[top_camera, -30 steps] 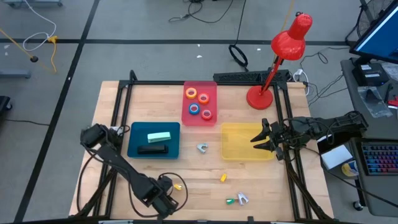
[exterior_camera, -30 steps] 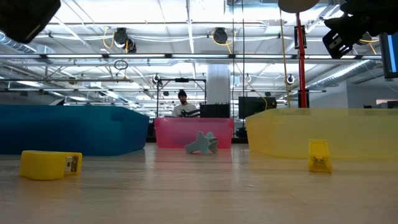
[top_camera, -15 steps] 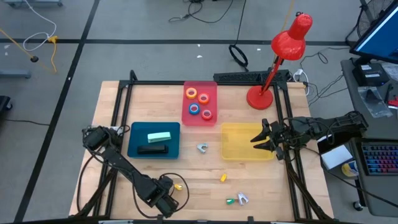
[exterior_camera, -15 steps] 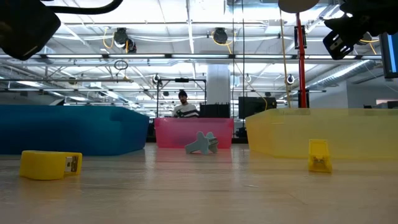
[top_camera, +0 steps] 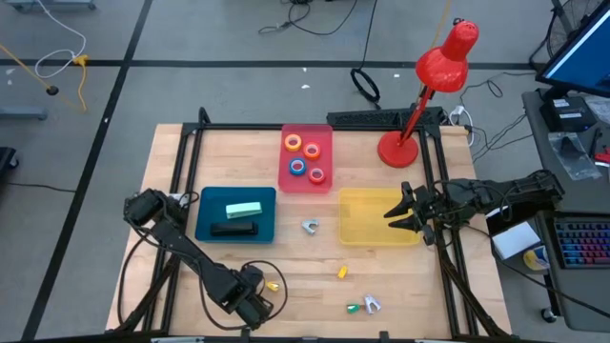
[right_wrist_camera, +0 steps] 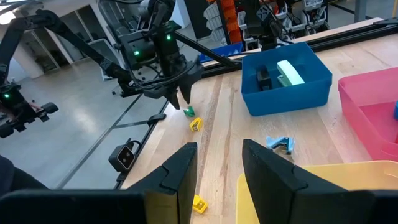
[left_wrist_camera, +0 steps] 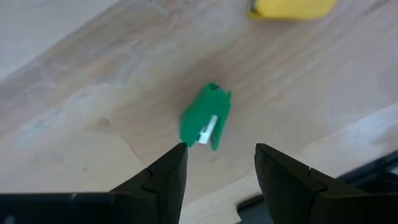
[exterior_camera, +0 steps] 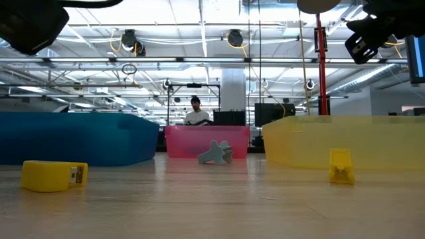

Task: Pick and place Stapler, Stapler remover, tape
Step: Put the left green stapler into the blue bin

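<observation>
Hardly anything has shifted in the last second: only the left arm has nudged about near the table's front edge, while the right arm has stayed put.

From above, the left gripper hangs over the front of the table, close to a small yellow piece. The right gripper waits over the yellow tray. All 4 rolls of tape already sit in the pink tray, and 2 staplers, 1 green and 1 black, lie in the blue tray. A grey remover lies loose between the blue and yellow trays, another yellow piece and a green and grey pair sit nearer the front. A red lamp stands at the back.

At table height, the grey remover lies in front of the pink tray, with 2 yellow pieces on bare wood. A person stands far behind.

Past the left wrist, the fingers are parted with nothing between them, and a green remover lies just beyond their tips, set at a slant.

Past the right wrist, its fingers are also spread and empty.

My worry: that green piece is small, light and askew, so jaws closing off-centre could flick it away, perhaps off the nearby table edge.
</observation>
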Tool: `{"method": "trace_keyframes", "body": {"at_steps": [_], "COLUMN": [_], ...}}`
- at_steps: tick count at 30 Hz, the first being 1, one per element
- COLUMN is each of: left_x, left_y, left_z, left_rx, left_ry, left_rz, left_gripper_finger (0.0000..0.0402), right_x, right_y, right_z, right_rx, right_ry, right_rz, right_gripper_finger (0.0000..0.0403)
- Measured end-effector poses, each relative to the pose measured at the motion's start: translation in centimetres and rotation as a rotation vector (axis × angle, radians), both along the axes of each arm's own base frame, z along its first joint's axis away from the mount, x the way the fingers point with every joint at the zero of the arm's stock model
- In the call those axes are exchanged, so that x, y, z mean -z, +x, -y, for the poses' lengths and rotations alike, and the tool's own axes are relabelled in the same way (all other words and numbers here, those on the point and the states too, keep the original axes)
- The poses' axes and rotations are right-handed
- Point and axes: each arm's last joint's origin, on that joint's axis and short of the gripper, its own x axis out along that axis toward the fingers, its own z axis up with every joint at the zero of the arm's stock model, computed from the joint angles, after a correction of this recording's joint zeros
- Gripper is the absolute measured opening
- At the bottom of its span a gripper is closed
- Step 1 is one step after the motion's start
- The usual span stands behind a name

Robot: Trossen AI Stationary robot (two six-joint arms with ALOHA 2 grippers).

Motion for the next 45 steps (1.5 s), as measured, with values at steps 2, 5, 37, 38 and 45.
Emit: {"method": "trace_keyframes", "body": {"at_steps": [2, 5, 37, 38, 45], "left_x": [0.0, 0.0, 3.2, 3.2, 1.3], "left_y": [0.1, 0.3, 1.3, 1.4, 2.0], "left_z": [-0.1, -0.5, -0.7, -0.8, -2.1], "left_rx": [-0.005, 0.003, 0.197, 0.193, 0.187], "left_ry": [0.000, 0.014, 0.004, 0.005, -0.033], "left_rz": [0.002, -0.002, -0.094, -0.095, -0.042], "left_gripper_finger": [0.0188, 0.0188, 0.0082, 0.0069, 0.0054], "right_x": [0.0, 0.0, 0.0, 0.0, 0.0], "right_y": [0.0, 0.0, 0.0, 0.0, 0.0], "right_z": [0.0, 0.0, 0.1, 0.1, 0.1], "right_rx": [-0.001, -0.002, 0.025, 0.025, 0.039], "right_ry": [-0.002, -0.012, -0.026, -0.026, -0.021], "right_rz": [-0.001, 0.003, 0.004, 0.004, 0.004], "right_gripper_finger": [0.0123, 0.0123, 0.0123, 0.0123, 0.0123]}}
